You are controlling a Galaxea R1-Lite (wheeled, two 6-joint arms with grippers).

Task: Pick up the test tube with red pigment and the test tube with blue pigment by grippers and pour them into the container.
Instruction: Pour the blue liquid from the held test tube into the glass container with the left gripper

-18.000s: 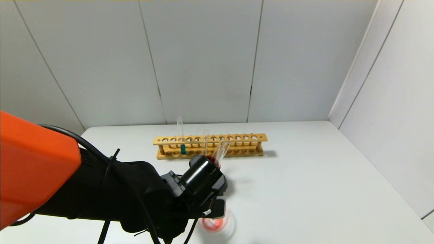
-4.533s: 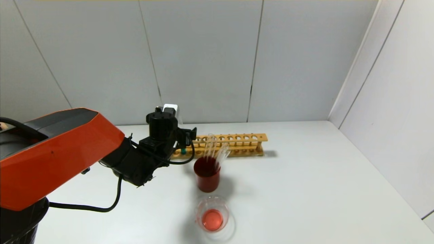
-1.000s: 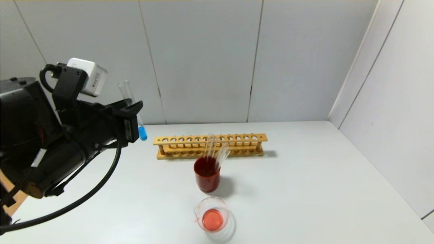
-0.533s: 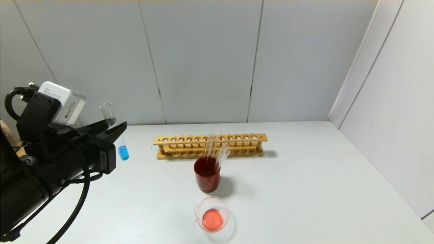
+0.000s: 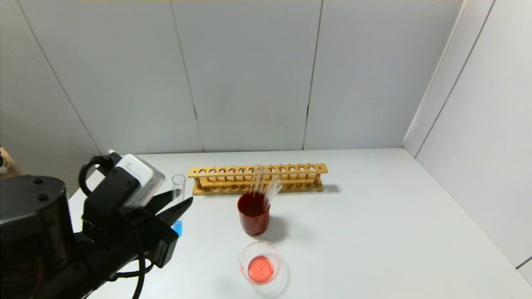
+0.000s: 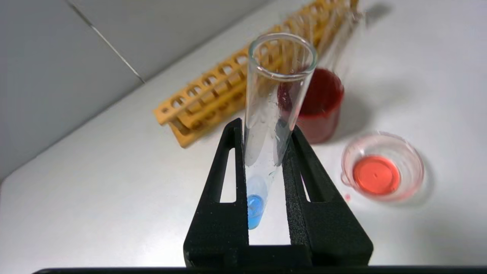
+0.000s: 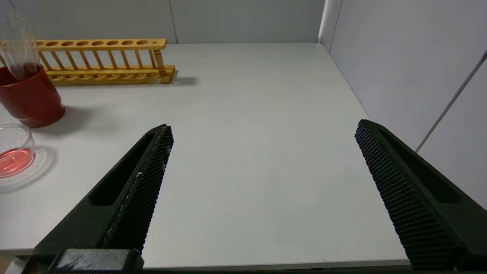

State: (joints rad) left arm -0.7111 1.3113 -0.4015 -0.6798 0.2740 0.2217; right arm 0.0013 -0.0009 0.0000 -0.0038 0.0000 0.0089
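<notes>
My left gripper [image 5: 176,206] is shut on the test tube with blue pigment [image 5: 178,191] and holds it nearly upright above the table's left side, left of the red cup. In the left wrist view the tube [image 6: 279,95] stands between the fingers [image 6: 228,160], blue liquid at its bottom. The container [image 5: 243,259], a clear beaker holding orange-red liquid, stands near the front edge, right of the gripper; it also shows in the left wrist view [image 6: 414,160] and the right wrist view [image 7: 23,137]. No tube with red liquid shows. My right gripper [image 7: 263,125] is open and empty over the table's right front.
A dark red cup [image 5: 253,218] with clear tubes leaning in it stands behind the beaker. A wooden tube rack [image 5: 291,177] lies behind the cup. Grey walls close the back and the right side.
My left gripper has lifted the blue tube up out of the rack. Cup, rack and beaker have not moved.
</notes>
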